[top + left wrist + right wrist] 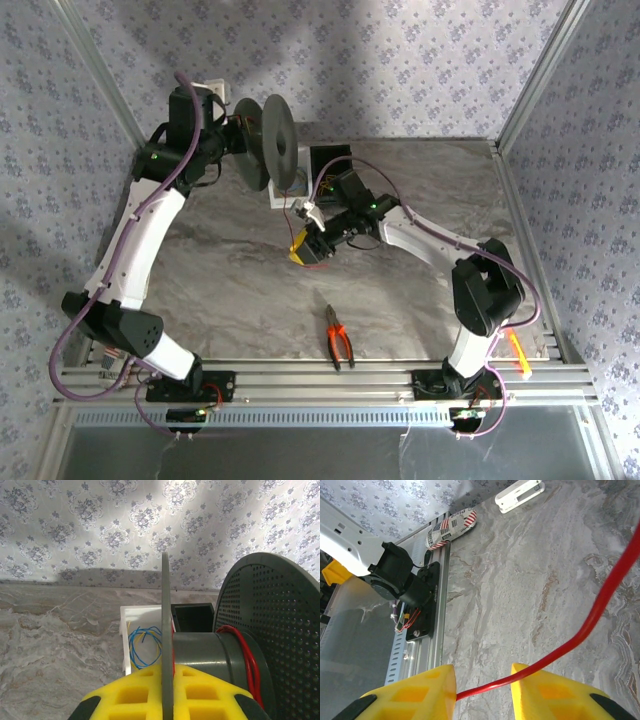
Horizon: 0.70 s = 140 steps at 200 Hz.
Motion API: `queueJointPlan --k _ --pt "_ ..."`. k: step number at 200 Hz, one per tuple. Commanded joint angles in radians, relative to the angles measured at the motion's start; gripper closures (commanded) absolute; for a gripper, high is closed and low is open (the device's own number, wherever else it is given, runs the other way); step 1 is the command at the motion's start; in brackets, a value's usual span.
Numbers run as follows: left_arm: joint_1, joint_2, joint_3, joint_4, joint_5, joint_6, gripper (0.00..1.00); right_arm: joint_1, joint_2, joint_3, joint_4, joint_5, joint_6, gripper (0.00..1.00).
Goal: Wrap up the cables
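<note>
- The worktop [230, 280] was a flat slab with a grey marbled surface.
- A dark grey plastic spool [280, 620] had round flanges pierced with small holes and a smooth cylindrical hub.
- The left tool [167, 690], with yellow waffle-patterned pads, was clamped on the thin edge of the spool's nearer flange.
- The right tool [482, 685] had wedge-shaped yellow fingers standing apart, the gap far wider than the strand crossing it.
- A white rectangular tray [125, 640] sat beside the spool, next to a black box [192, 617].
- Pliers [338, 338] with orange handles lay near the front edge.
- The cables [248, 655] showed as thin glossy red wire, several turns wound on the hub, one strand running between the right tool's fingers.
- A blue-and-yellow wire coil [145, 645] lay looped in the tray.
</note>
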Motion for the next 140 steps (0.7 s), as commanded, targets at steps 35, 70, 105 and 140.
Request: queueJointPlan --k 35,70,105,140 --pt "0.008 -0.056 0.037 0.230 -0.081 -0.015 1.00 0.034 -0.009 -0.068 -0.117 -0.072 -0.027 0.60" --pt "0.008 -0.058 0.037 0.237 -0.076 -0.019 1.00 0.039 -0.012 -0.084 -0.109 -0.071 -0.023 0.63" --pt "0.008 -0.057 0.040 0.235 -0.065 -0.021 1.00 0.029 -0.013 -0.084 -0.097 -0.053 -0.014 0.73" --pt "0.008 -0.056 0.039 0.231 -0.046 -0.022 1.00 -0.004 -0.020 -0.071 -0.121 -0.047 -0.026 0.93"
